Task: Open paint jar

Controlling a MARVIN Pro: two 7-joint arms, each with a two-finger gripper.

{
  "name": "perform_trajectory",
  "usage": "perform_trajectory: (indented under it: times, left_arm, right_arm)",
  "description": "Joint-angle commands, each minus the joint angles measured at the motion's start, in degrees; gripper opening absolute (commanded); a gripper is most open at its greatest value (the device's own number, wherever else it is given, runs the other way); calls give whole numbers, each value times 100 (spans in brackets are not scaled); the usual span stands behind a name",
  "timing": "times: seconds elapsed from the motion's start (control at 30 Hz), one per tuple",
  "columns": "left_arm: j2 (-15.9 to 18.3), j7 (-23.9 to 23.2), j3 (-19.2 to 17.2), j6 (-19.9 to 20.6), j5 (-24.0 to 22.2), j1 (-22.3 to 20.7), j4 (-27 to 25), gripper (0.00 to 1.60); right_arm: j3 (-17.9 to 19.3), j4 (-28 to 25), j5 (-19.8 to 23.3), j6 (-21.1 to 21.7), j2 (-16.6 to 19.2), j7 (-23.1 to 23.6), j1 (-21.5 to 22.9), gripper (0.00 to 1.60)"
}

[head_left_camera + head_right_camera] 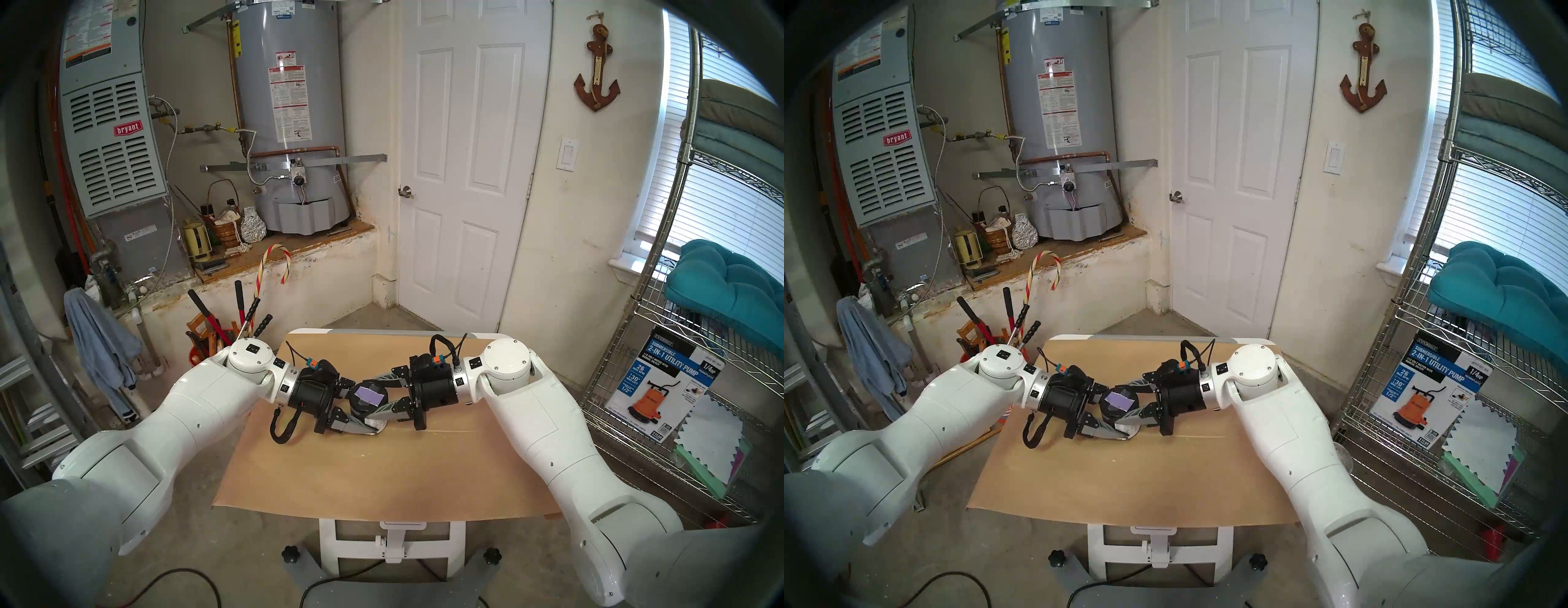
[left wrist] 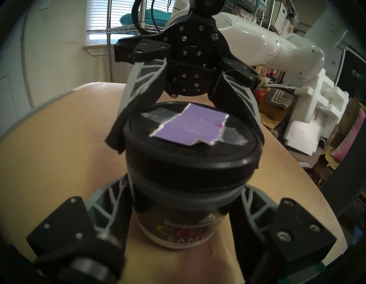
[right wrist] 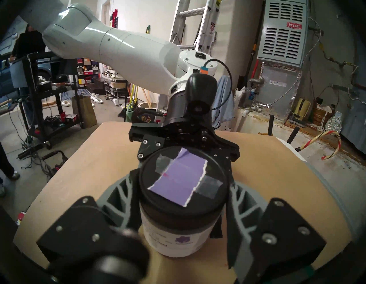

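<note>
The paint jar (image 1: 373,405) is held just above the paper-covered counter (image 1: 382,479), between the two arms. The left end effector (image 1: 368,411) is clenched on its labelled body, and the right end effector (image 1: 379,394) is clenched on the black screw lid (image 2: 190,146).

The likeliest fault is slip. The lid's rim is smooth moulded plastic with only fine ribbing, so the ribbed grey fingers (image 3: 116,200) could skid round it without turning it. The glossy label could equally let the squat cylinder rotate in the lower grip. A lid coming free suddenly may tip the jar and spill lavender paint onto the paper. The torn lavender swatch (image 3: 178,180) (taped flat on top) stays clear of both grips.
</note>
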Motion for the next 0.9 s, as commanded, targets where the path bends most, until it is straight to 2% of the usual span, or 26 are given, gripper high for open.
perform_trajectory:
  times: [0.0,0.13,0.23,0.33,0.47,0.53,0.83,0.87]
  left_arm:
    - [27,16,-44,-25,4,-85,18,0]
    - [30,-11,-46,-28,9,-83,23,0]
    - [32,-33,-43,-36,14,-91,24,0]
    - [30,-60,-39,-27,18,-109,16,0]
    - [23,-100,-27,-16,26,-126,16,0]
    - [18,-117,-18,-11,31,-130,16,0]
    - [-5,-167,2,4,58,-143,22,0]
    - [-8,-170,1,5,61,-144,23,0]
  right_arm:
    - [-26,-55,143,-160,-78,302,311,38]
    - [-69,20,151,-222,-95,444,370,32]
    - [-131,67,182,-264,-105,630,459,34]
    - [-158,81,205,-290,-132,630,514,29]
    - [-204,116,201,-342,-211,630,588,39]
    - [-270,152,166,-406,-225,630,638,36]
    - [-536,179,261,-504,-128,630,745,33]
    - [-546,181,276,-514,-117,630,754,37]
